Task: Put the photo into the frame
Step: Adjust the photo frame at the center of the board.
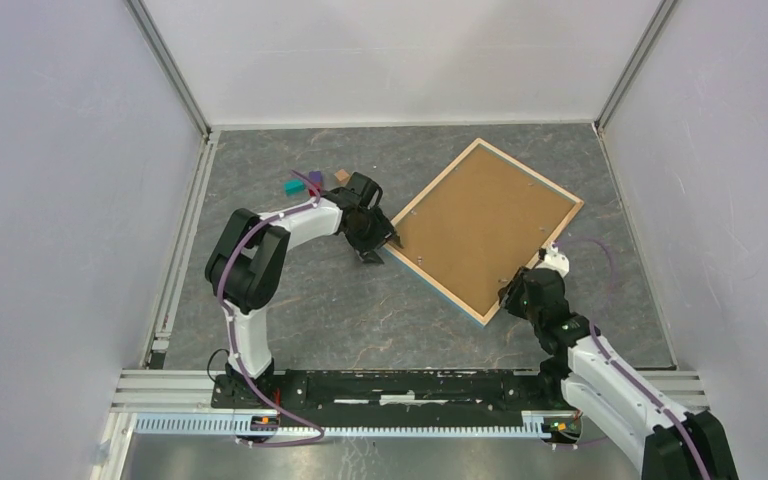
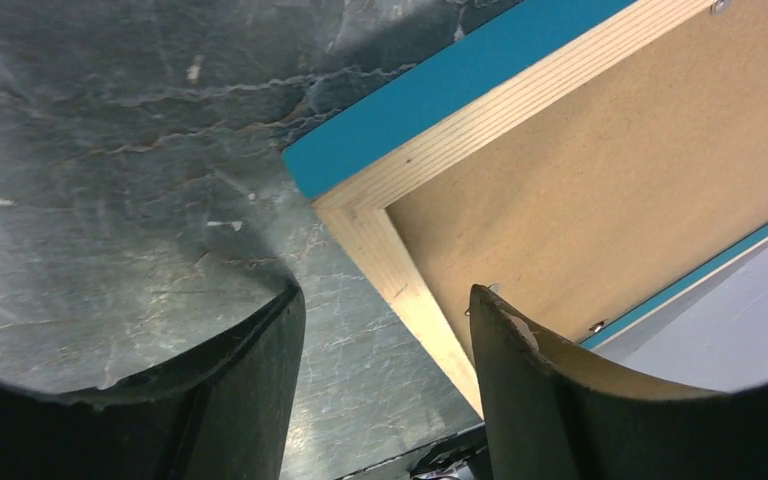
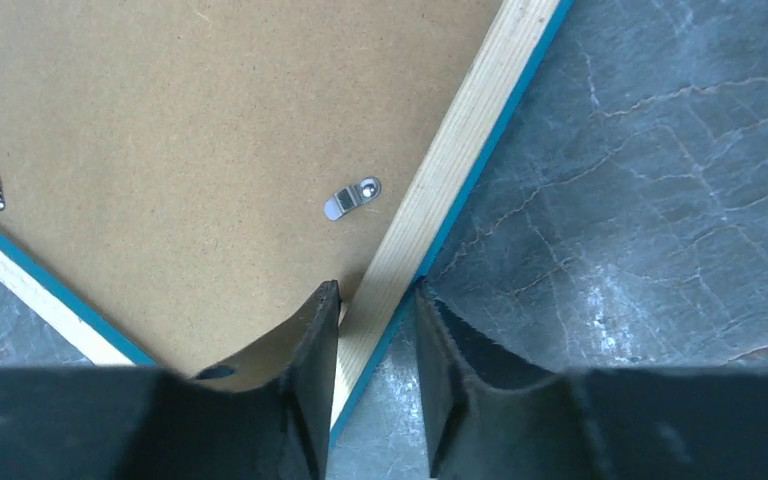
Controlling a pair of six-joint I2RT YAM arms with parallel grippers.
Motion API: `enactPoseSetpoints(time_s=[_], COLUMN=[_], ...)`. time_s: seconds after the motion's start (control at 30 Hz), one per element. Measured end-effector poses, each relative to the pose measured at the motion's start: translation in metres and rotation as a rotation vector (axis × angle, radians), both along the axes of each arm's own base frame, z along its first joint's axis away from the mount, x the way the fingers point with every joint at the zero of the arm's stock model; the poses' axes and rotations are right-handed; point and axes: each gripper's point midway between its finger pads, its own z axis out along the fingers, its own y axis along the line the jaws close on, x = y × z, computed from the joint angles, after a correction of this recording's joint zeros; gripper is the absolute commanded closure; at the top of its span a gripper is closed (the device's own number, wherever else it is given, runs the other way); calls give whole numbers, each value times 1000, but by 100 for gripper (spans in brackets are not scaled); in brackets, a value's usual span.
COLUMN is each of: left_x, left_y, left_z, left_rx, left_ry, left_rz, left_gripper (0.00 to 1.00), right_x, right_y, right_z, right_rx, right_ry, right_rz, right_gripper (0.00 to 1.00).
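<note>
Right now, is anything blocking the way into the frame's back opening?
Yes. The brown backing board fills the back of the frame, which lies face down, with small metal clips near its edges. The photo shows in no view, so whether it already lies underneath cannot be told.

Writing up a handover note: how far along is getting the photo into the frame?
Looks done: the frame lies face down, brown backing board seated in its back. The photo is hidden; whether it sits under the board cannot be told. In hand: left gripper, open, straddles a corner rail; right gripper brackets a rail near the next corner. Left: probably letting go, perhaps turning the frame over.
</note>
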Motion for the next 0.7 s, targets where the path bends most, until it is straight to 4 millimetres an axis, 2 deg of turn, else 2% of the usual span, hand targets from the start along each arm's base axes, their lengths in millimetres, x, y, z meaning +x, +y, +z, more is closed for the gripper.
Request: enactPoseSetpoints(time_s=[0.1, 0.2, 0.3, 0.4, 0.47, 0.6, 0.67, 0.7], left_x=[3, 6, 5, 6, 9, 17, 23, 27], left_y=[-4, -4, -2, 3, 8, 13, 12, 11], left_z=[-2, -4, -6, -9, -10, -11, -10, -10], left_rx=[3, 15, 43, 86, 125, 170, 180, 182], left_ry=[1, 6, 20, 25, 21, -4, -27, -46], left_rz=[-4, -10, -28, -57, -86, -152, -191, -213], left_gripper=[41, 46, 51, 59, 64, 78, 81, 83], right_x=[-2, -1, -1, -2, -4, -9, -14, -19], right_y=[3, 6, 9, 14, 20, 32, 40, 45], right_z=[-1, 0, 0, 0, 1, 2, 3, 4], right_rx=[59, 98, 109, 110, 103, 45, 2, -20], right_ry=[-18, -32, -53, -79, -85, -72, -48, -33], right_rz=[-30, -62, -72, -62, -34, 51, 141, 208], right_gripper=[84, 91, 95, 95, 88, 54, 40, 37])
